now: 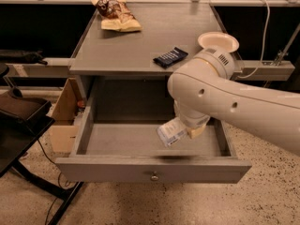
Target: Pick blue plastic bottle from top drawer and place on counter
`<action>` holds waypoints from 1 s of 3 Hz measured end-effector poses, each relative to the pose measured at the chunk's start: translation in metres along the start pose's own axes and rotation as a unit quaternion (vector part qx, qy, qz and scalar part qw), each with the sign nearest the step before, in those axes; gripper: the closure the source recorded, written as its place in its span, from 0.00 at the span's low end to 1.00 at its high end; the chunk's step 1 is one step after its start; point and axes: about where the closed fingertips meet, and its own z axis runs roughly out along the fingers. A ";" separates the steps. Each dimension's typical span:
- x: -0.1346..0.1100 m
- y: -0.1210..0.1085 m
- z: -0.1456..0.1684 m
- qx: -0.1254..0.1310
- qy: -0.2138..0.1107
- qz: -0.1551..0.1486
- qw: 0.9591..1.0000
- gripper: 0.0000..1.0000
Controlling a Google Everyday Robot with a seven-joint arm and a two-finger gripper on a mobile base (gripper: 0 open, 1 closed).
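1. Counter (140,46): your set-down area carries a white bowl (218,41) and a dark snack packet (170,57) near the front right. You could knock either one.
2. Top drawer (117,170): it stands open beneath the counter's front edge, so a steep lift may strike that edge.
3. Gripper (186,131): it is over the drawer's right half, largely hidden by the arm (243,102), and appears clamped on the blue plastic bottle (170,133).
4. Bottle: it is tilted and seemingly clear of the drawer floor. An end-on hold could let it swing or slip.
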 end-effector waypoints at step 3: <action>0.004 -0.175 -0.215 0.205 0.215 -0.274 0.915 1.00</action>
